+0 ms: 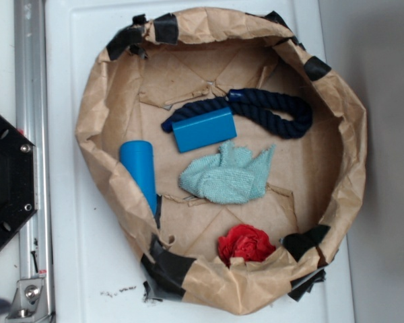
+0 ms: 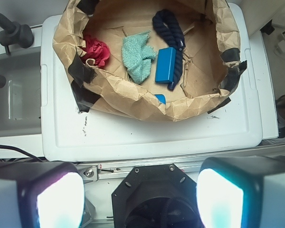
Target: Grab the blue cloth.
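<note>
The blue cloth (image 1: 227, 176) is a pale teal terry washcloth, crumpled on the floor of a brown paper bowl (image 1: 94, 114), just below the blue block (image 1: 204, 129). In the wrist view the cloth (image 2: 137, 58) lies between the red fabric ball (image 2: 97, 50) and the blue block (image 2: 166, 64). My gripper (image 2: 139, 198) is open and empty, its two fingers (image 2: 57, 199) wide apart, high above the robot base and well short of the bowl. The gripper does not show in the exterior view.
A dark navy rope (image 1: 269, 111) curls behind the block. A blue cylinder (image 1: 141, 171) leans on the bowl's left wall. The red ball (image 1: 245, 243) sits by the near wall. The bowl rests on a white lid (image 2: 147, 130). The black robot base (image 1: 7, 182) is at the left.
</note>
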